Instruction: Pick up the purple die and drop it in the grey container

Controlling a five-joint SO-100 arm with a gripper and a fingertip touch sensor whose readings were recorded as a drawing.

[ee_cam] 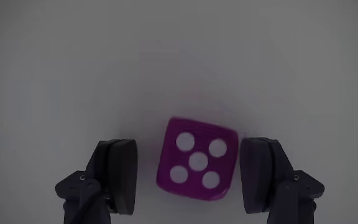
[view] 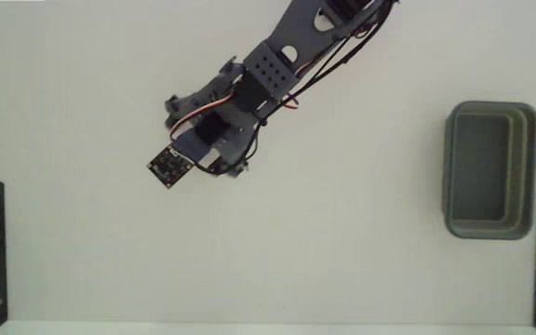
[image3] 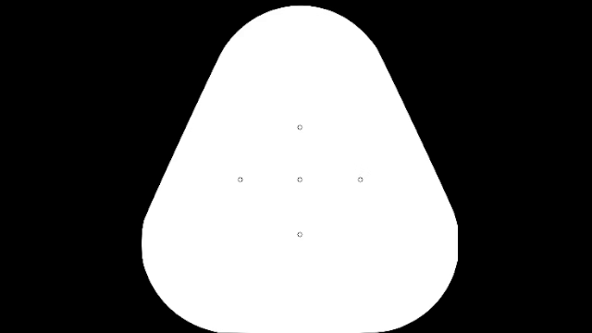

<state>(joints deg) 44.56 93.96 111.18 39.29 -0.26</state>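
My gripper (ee_cam: 191, 177) is open around the purple die (ee_cam: 196, 158), not gripping, grey container (view: 491, 169) far right.

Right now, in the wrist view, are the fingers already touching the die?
No, the die sits between the two fingers with a visible gap on each side.

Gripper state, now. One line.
Gripper: open, fingers on either side of the die, gaps visible on both sides, holding nothing yet.
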